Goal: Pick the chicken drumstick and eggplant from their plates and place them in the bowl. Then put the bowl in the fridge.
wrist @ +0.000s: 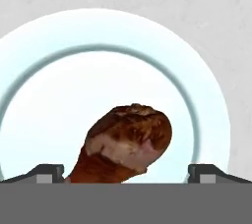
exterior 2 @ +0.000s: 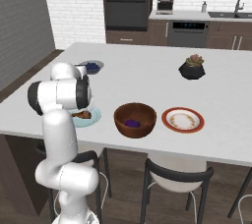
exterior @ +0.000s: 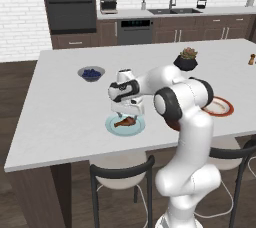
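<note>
The claw (wrist: 126, 171) hangs low over the teal plate (exterior: 111, 127), its two fingertips (wrist: 47, 173) spread wide with one at each side of the chicken drumstick (wrist: 129, 142); the drumstick lies between them on the plate, fat end away from the claw, and whether the tips touch it I cannot tell; there is one drumstick, and in the left base view it shows just under the claw (exterior: 124, 114) as a brown shape (exterior: 125, 121). Two plates stand on the tabletop (exterior 2: 142, 78): the teal one directly beneath the claw, and the white plate with the orange-red rim (exterior 2: 183, 120) well off to the claw's right, bare of food. One brown wooden bowl (exterior 2: 135, 119) sits between those two plates, on the claw's right, and one dark purple eggplant (exterior 2: 131, 123) lies at its bottom. Beyond the claw, farther across the tabletop, stands one small grey bowl of blue berries (exterior: 91, 74); one black pot with a succulent (exterior 2: 192, 68) stands far off to the right and beyond. At least three dark-framed stools (exterior: 122, 171) stand at the near edge of the tabletop.
</note>
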